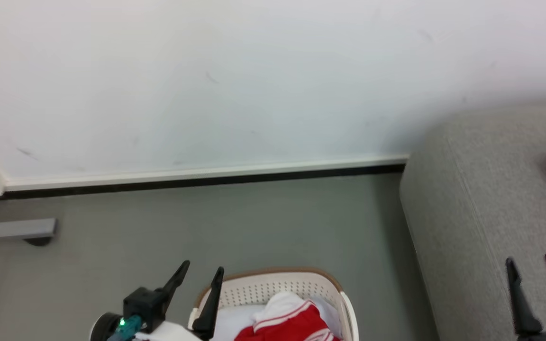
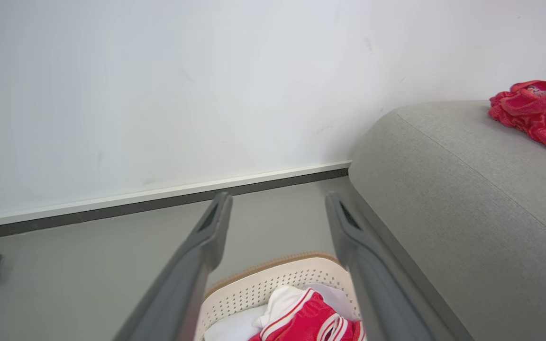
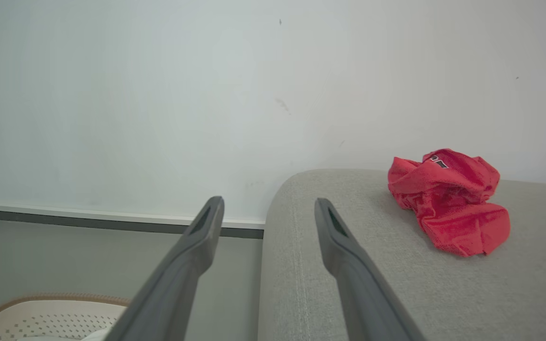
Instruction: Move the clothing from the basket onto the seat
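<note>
Partly done, it seems: one crumpled bright-red garment [image 3: 448,203] lies on the large grey woven-fabric seat [image 1: 481,199], while a red garment with white stripe trim [image 1: 296,324] sits in the cream perforated plastic basket [image 1: 273,286] on the floor, yet to be moved. The left gripper [image 1: 203,266] hangs near the basket and the right gripper [image 1: 529,258] over the seat, both spread wide and empty. The right wrist view shows the whole seated garment and its small logo, where the head view catches just a red edge.

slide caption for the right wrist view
Open right claw hovers by the grey woven-fabric seat, where a crumpled bright-red garment lies.
</note>
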Motion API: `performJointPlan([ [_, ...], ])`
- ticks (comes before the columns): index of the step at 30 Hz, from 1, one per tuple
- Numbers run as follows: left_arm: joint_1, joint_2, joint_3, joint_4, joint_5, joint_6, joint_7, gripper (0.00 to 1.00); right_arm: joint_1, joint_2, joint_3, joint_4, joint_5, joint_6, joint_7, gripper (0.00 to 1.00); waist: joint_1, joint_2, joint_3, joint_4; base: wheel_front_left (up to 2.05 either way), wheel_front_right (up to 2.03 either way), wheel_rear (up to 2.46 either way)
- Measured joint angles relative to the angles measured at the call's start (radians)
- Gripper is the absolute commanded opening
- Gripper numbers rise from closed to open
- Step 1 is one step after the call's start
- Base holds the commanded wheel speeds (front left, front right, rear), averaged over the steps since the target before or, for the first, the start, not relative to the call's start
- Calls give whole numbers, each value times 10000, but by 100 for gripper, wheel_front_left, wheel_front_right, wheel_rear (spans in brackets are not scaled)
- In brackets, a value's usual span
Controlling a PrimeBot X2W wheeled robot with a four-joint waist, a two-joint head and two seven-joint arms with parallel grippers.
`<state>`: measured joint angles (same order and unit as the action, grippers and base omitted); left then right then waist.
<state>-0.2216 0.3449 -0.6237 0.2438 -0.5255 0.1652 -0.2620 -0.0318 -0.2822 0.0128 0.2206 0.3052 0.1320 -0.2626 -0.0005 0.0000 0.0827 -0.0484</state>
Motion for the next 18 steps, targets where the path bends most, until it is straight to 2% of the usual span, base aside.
performJointPlan([
  [7,1399,-324,1570,-297,761,-125,-21,100,898,957,568,-190,-82,0,0,100,1,0,-827,749,0,0,0],
  [18,2747,-1350,3850,-424,2069,-988,-21,100,1115,1756,761,270,-301,0,2,100,4,0,-1281,1029,0,0,0],
])
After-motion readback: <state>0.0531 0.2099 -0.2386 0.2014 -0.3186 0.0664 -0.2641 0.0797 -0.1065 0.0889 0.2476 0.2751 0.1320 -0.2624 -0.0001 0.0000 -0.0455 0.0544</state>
